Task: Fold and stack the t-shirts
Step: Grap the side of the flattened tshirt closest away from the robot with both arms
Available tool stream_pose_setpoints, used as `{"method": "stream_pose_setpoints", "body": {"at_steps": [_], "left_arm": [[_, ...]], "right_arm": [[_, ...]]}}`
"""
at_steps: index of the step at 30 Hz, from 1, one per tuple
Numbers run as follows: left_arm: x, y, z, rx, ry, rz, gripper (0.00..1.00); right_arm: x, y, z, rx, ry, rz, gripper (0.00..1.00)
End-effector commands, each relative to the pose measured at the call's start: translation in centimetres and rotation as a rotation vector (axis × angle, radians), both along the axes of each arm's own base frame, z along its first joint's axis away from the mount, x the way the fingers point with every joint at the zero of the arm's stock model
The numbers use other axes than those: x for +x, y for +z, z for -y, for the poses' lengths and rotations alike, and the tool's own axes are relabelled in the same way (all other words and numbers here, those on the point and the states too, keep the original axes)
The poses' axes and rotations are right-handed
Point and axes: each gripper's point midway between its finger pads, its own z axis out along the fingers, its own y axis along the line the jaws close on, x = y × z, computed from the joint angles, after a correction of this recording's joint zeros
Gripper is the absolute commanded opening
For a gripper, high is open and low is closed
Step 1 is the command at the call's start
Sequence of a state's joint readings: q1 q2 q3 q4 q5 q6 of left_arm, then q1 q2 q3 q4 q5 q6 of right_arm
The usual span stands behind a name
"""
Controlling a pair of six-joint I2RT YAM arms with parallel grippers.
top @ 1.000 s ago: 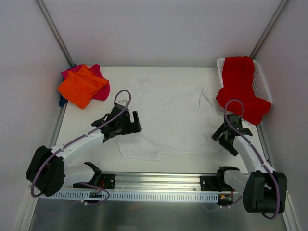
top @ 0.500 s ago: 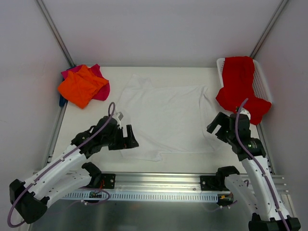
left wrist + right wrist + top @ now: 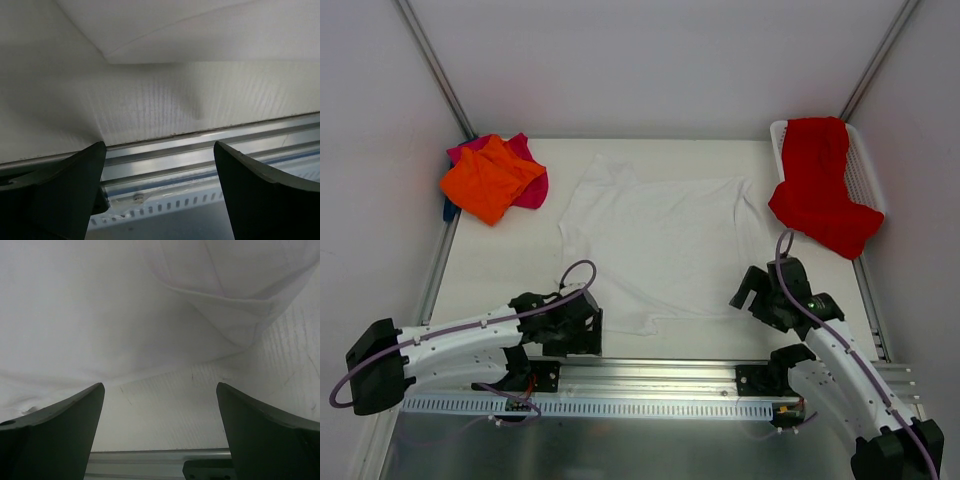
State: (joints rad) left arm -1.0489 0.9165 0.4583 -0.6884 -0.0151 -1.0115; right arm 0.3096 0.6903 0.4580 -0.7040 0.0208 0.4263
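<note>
The left arm [image 3: 460, 335] stretches low along the table [image 3: 500, 270] at its near edge, its left gripper [image 3: 586, 330] gaping empty beside the white t-shirt [image 3: 660, 240] hem. The right gripper [image 3: 748, 292], jaws equally wide, tilts down over the spread shirt's right corner.

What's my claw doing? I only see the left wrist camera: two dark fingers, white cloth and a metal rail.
Observer: Nothing yet. The left gripper is open and empty, at the near-left corner of a white t-shirt that lies spread flat.
Operator: Where's the other arm?
Observer: The right gripper is open too, at the shirt's near-right corner.
Operator: Are there more shirts?
Observer: Yes. An orange t-shirt lies on a pink t-shirt at the far left corner, and a red t-shirt hangs over a white basket at far right.
</note>
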Motion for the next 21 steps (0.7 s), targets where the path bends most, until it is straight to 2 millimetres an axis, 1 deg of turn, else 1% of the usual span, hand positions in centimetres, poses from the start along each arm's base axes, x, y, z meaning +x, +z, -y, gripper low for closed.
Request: {"method": "stream_pose_setpoints", "body": {"at_steps": [1, 2, 4, 5, 6, 10, 12, 16, 19, 21], "left_arm": [[2.2, -0.6, -1.2, 0.082, 0.136, 0.099, 0.91], [2.5, -0.7, -1.3, 0.087, 0.163, 0.112, 0.91], [3.6, -0.7, -1.7, 0.109, 0.219, 0.16, 0.91], [4.0, -0.7, -1.7, 0.114, 0.237, 0.177, 0.91], [4.7, -0.6, -1.9, 0.129, 0.261, 0.212, 0.92], [6.6, -0.5, -1.8, 0.176, 0.319, 0.276, 0.92], [7.3, -0.4, -1.4, 0.181, 0.33, 0.299, 0.93], [8.4, -0.9, -0.7, 0.223, 0.32, 0.324, 0.94], [8.9, -1.2, 0.1, 0.231, 0.311, 0.325, 0.91], [9.1, -1.4, 0.5, 0.23, 0.305, 0.325, 0.84]], "right_arm": [[1.3, 0.8, 1.1, -0.046, -0.068, 0.06, 0.99], [1.7, 1.3, 1.3, -0.057, -0.078, 0.076, 0.99], [2.0, 1.3, 1.5, -0.078, -0.078, 0.07, 0.99], [2.4, 1.7, 1.7, -0.094, -0.084, 0.081, 1.0], [2.5, 1.6, 1.9, -0.106, -0.085, 0.067, 0.99], [3.4, 1.8, 2.0, -0.134, -0.07, 0.07, 1.0], [3.7, 1.9, 1.9, -0.136, -0.066, 0.07, 0.99], [4.2, 1.7, 2.1, -0.162, -0.062, 0.062, 0.99], [4.4, 1.8, 2.3, -0.18, -0.059, 0.068, 0.99], [4.6, 2.1, 2.6, -0.197, -0.061, 0.084, 0.99]]}}
